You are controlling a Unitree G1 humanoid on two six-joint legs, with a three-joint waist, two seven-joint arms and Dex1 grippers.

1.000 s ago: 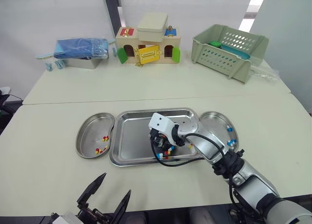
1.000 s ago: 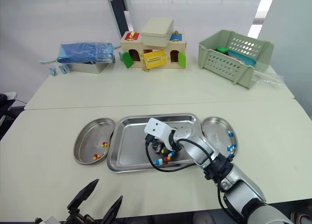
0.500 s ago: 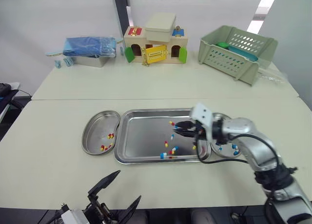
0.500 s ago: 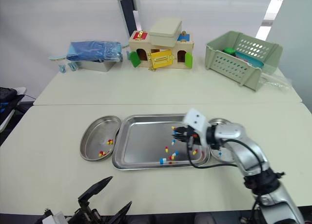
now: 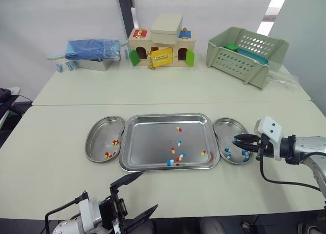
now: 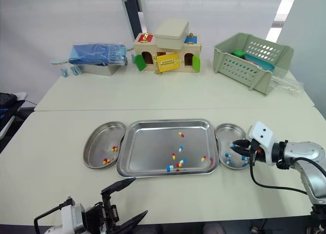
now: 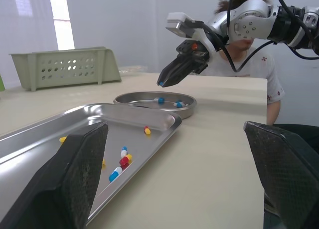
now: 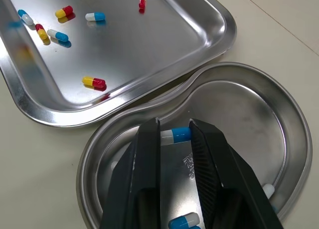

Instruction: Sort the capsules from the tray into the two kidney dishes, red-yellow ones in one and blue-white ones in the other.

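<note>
Pinching blue-white capsule (image 8: 175, 135) w/ R gripper (image 8: 174, 125) above R-side kidney dish (image 8: 293, 120); holding L gripper (image 5: 148, 191) wide open near front table (image 5: 56, 160) edge.

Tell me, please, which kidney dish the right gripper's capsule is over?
The kidney dish right of the tray, containing blue-white capsules; the right gripper holds another above it. The other dish holds red-yellow ones.

a blue bundle (image 5: 91, 48), a wooden toy house (image 5: 160, 54) and a green basket (image 5: 245, 54) sit far back on the table (image 5: 168, 88).
</note>
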